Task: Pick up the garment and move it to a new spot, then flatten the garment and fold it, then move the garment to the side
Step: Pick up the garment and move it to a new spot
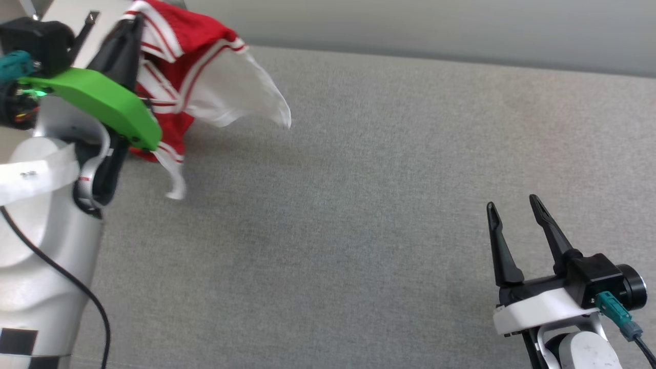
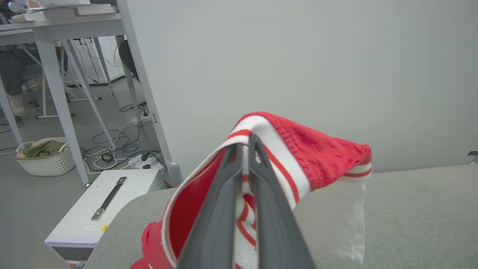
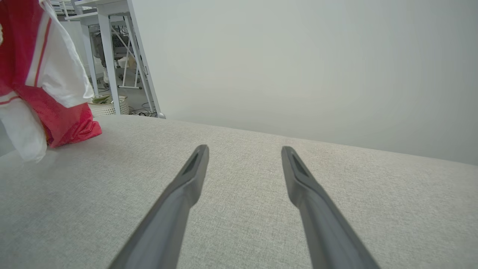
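While the grey padded surface [image 1: 359, 205] runs wide, the garment [image 1: 189, 56] hangs bunched at its far left, long axis roughly vertical, its lowest red fold seemingly touching the surface. The left gripper [image 2: 244, 140], fingers pressed together, pinches its striped trim. The right gripper [image 1: 512, 202], spread and holding nothing, sits near right, well apart, so the left arm is nearer. Folds hide any print; the head view cuts off the garment's top.
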Robot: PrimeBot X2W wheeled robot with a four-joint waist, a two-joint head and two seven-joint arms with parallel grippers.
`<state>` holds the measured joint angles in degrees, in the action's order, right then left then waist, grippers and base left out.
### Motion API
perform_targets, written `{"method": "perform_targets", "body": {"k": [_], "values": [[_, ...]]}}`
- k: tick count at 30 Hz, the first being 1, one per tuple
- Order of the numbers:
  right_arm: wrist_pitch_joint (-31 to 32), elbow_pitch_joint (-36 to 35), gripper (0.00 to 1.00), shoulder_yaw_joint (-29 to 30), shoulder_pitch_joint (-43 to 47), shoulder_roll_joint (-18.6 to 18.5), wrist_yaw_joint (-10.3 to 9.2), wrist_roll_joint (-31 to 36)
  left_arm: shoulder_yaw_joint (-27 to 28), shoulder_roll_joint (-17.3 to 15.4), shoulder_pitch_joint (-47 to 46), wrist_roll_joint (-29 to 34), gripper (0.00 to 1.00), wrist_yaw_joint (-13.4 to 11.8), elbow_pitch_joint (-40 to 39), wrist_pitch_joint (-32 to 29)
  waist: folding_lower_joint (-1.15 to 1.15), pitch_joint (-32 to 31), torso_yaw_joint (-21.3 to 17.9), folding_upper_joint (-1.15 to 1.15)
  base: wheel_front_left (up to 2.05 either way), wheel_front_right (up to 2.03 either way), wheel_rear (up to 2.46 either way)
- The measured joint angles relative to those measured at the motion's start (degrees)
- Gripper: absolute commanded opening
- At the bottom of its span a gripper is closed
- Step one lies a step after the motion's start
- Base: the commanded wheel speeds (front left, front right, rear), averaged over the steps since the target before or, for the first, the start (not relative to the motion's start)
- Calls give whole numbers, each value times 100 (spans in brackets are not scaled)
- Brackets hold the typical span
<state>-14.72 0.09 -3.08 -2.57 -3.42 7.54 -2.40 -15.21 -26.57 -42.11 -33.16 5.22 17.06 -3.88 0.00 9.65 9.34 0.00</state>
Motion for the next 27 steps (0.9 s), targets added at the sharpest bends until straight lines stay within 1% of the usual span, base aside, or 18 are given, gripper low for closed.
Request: {"method": "perform_targets", "body": {"k": [6,11,13,16,20,25,27], "values": [[0,-10,100,241,42,30,0,-19,-311,315,21,58,0,-52,-469,-43,0,-382,-140,0,0,0,0],[-1,-55,100,515,45,47,0,-16,-645,625,-42,99,0,-33,-632,-105,0,-511,-438,0,0,0,0],[0,-81,100,680,45,46,0,-30,-835,765,-103,100,0,19,-643,-131,0,-523,-579,0,0,0,0],[0,-112,100,868,42,43,0,-42,-1131,1040,-149,96,0,68,-617,-168,0,-520,-806,0,0,0,0],[0,-137,100,1000,38,44,0,-42,-1644,1441,-143,97,0,119,-390,-162,0,-486,-1121,0,0,0,0],[0,-186,100,1093,25,44,0,-60,-2334,2011,-82,85,0,162,197,-59,0,-388,-1503,0,0,0,0],[0,-192,100,1072,10,42,0,-86,-2595,2182,-48,82,0,168,483,29,0,-326,-1625,1,0,0,0]]}}
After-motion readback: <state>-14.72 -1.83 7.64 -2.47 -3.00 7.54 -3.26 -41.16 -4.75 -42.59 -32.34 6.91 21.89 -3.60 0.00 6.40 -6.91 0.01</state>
